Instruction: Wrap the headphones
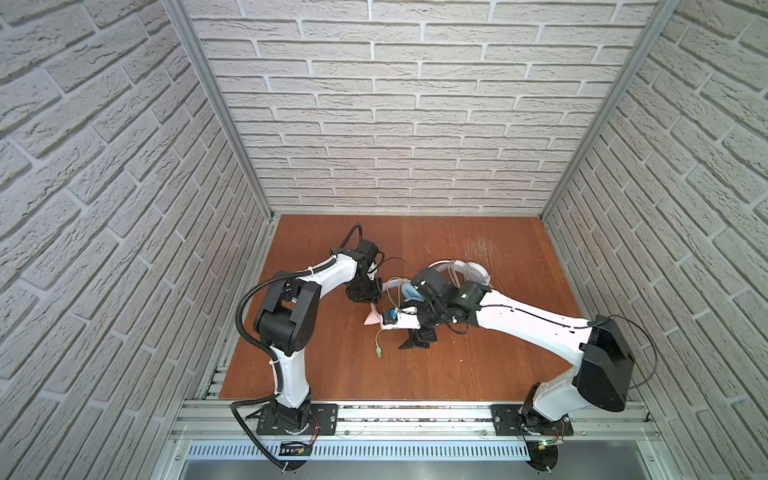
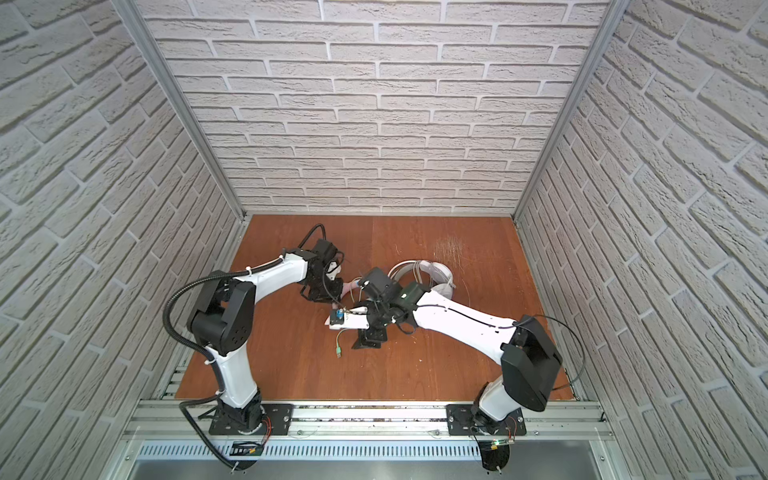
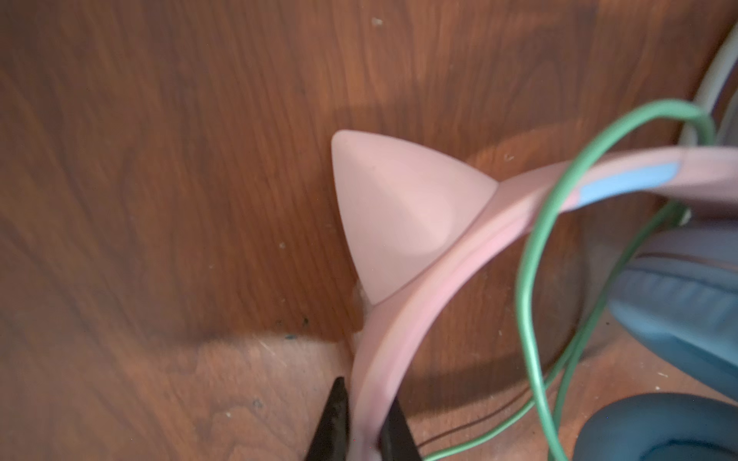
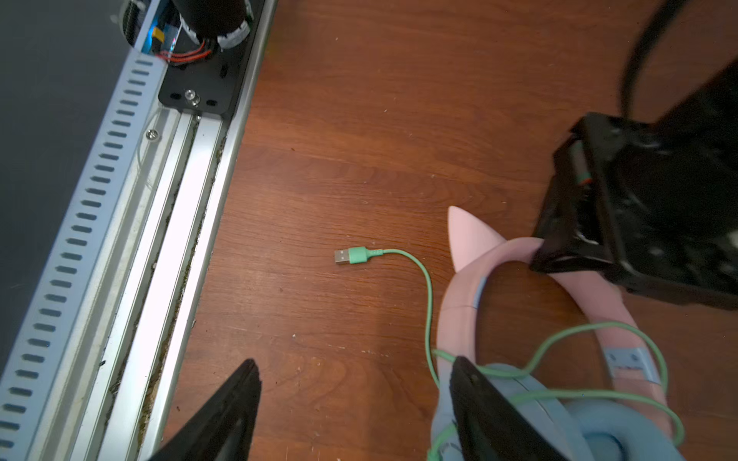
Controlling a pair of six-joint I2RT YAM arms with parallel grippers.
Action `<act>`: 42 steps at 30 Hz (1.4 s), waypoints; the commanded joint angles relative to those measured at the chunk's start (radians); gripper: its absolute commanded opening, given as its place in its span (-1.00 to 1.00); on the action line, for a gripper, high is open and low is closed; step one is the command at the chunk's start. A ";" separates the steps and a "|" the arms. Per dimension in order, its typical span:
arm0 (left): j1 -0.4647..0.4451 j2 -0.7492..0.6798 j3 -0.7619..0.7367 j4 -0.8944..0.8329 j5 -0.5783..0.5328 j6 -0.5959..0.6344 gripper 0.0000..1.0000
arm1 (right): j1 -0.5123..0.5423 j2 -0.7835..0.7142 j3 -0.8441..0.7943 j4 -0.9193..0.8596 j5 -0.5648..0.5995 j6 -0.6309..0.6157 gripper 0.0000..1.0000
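While the pink headband (image 3: 439, 275) of the cat-ear headphones (image 3: 391, 207) is clamped in the left tool (image 3: 365, 395), the green cable (image 4: 428, 295) lying ahead of the spread-jawed, empty right tool (image 4: 355, 361) is best pinched near its plug (image 4: 350, 256) and wound snugly.

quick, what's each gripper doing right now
left gripper: closed on the headband of the pink cat-ear headphones
right gripper: open, nothing between its jaws
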 commanded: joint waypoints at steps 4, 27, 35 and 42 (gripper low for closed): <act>0.015 0.022 -0.039 0.095 0.024 -0.013 -1.00 | 0.077 0.119 0.003 0.111 0.091 -0.053 0.42; 0.018 0.068 -0.044 0.062 -0.032 0.041 -0.84 | 0.125 0.389 0.160 0.064 0.319 -0.303 0.19; 0.019 0.079 -0.016 0.025 -0.031 0.069 -0.84 | 0.134 0.491 0.225 -0.025 0.268 -0.368 0.23; 0.021 0.073 -0.014 0.006 -0.029 0.074 -0.84 | 0.145 0.568 0.298 -0.114 0.233 -0.387 0.03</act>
